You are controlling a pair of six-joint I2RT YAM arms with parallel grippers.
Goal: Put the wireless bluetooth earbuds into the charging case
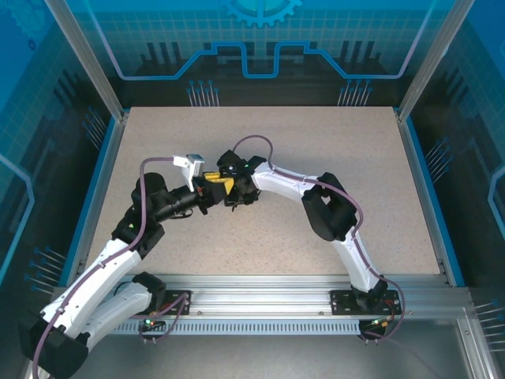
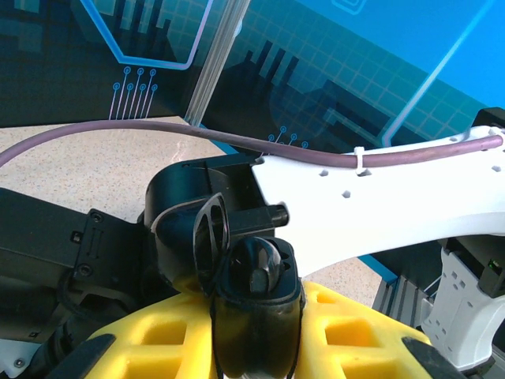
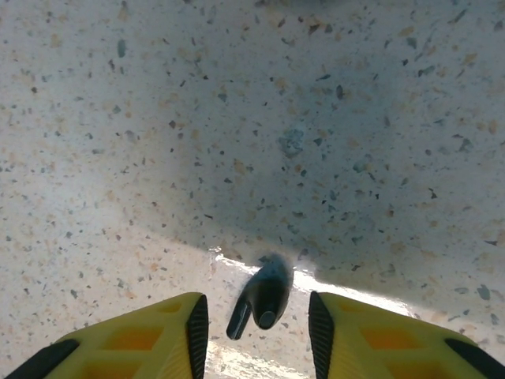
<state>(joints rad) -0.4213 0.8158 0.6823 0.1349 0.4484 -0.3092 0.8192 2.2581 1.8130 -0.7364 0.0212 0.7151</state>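
black earbud (image 3: 264, 294) between parted fingers (image 3: 150, 335) of right end effector (image 3: 258, 314)

White-black arms (image 1: 288, 183), yellow pincers (image 3: 258, 335), mauve cables (image 1: 252, 140)

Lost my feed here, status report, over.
Left gripper shut on open black charging case. Right gripper open around black earbud, not gripping. Right arm crowds behind case.

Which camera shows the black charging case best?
The left wrist view: the open charging case sits close up, clamped in the yellow left tool. From above it is only a dark speck where the arms meet.
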